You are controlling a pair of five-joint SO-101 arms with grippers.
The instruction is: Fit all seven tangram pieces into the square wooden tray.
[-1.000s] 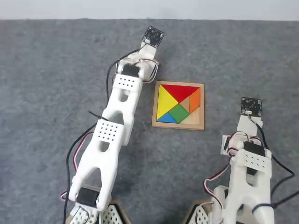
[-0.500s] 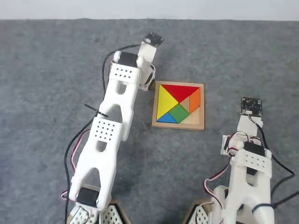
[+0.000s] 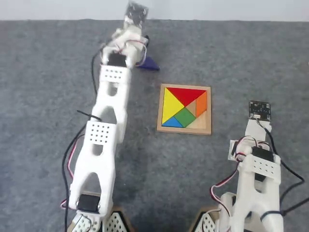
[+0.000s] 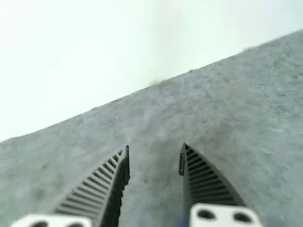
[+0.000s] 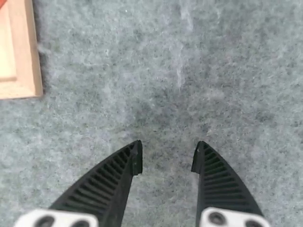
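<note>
On the left arm (image 3: 104, 135) the jaws stand parted, nothing between their tips, at the far edge of the worktop (image 3: 241, 58), with a dark blue triangle (image 3: 148, 64) just beside them. On the right arm (image 3: 258, 169) the jaws gape empty near the part-filled tray (image 3: 184, 130).

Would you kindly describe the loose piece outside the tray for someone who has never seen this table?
Find the square wooden tray mid-table. Past its far left corner, beside the left gripper, is a dark blue triangle. Unlike the bright pieces, it is outside the tray.
</note>
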